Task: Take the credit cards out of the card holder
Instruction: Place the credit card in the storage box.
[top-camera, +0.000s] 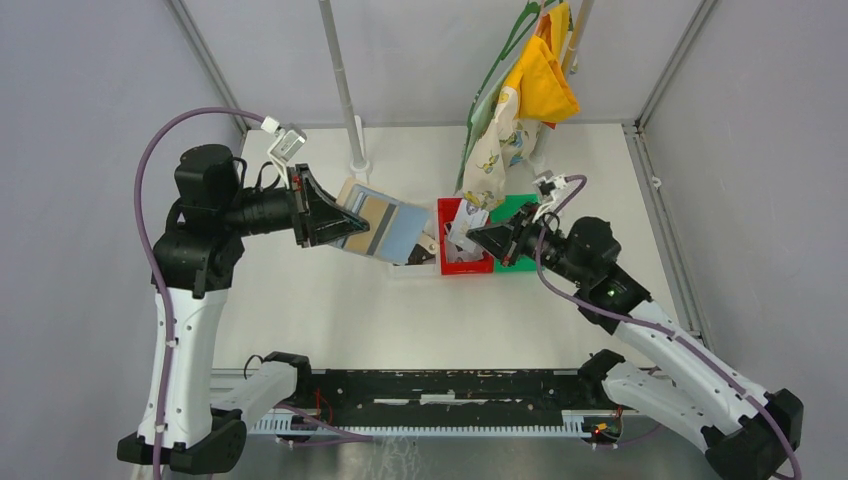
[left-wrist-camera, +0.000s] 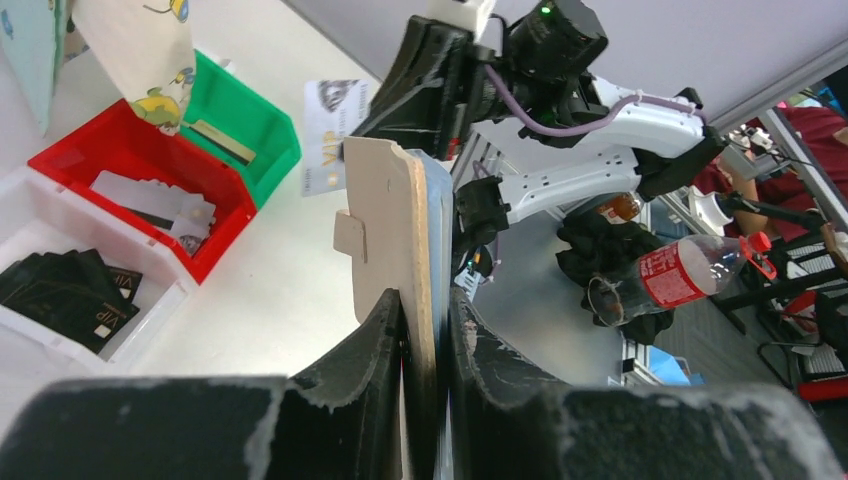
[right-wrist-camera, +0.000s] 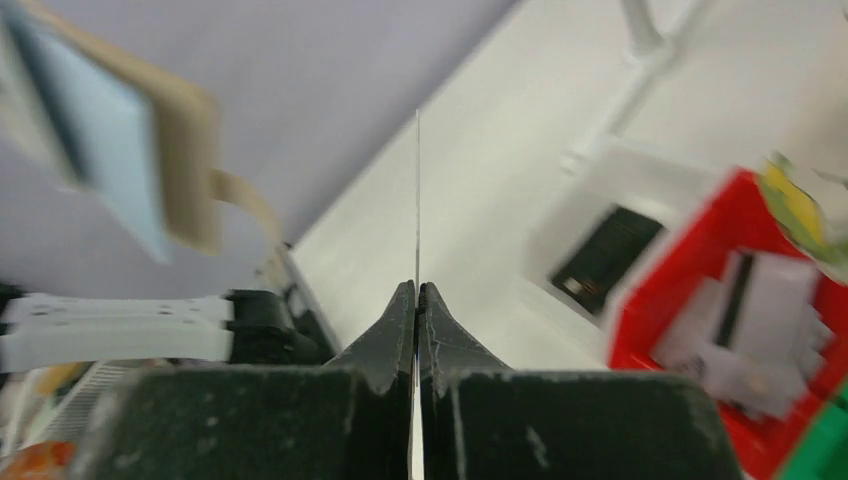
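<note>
My left gripper (top-camera: 345, 222) is shut on the tan card holder (top-camera: 385, 228), holding it open above the table with its pale blue panel up. In the left wrist view the holder (left-wrist-camera: 390, 210) stands edge-on between the fingers (left-wrist-camera: 425, 300). My right gripper (top-camera: 480, 238) is shut on one pale credit card (top-camera: 463, 230) over the red bin (top-camera: 443, 212). In the right wrist view that card (right-wrist-camera: 417, 200) shows as a thin edge-on line in the shut gripper (right-wrist-camera: 416, 290). Several pale cards (right-wrist-camera: 750, 320) lie in the red bin (right-wrist-camera: 650, 300).
A white bin (top-camera: 408, 268) holding black cards (left-wrist-camera: 70, 295) sits left of the red bin, and a green bin (top-camera: 520, 208) sits right of it. Patterned yellow-and-white cloths (top-camera: 520, 100) hang at the back beside a white post (top-camera: 345, 100).
</note>
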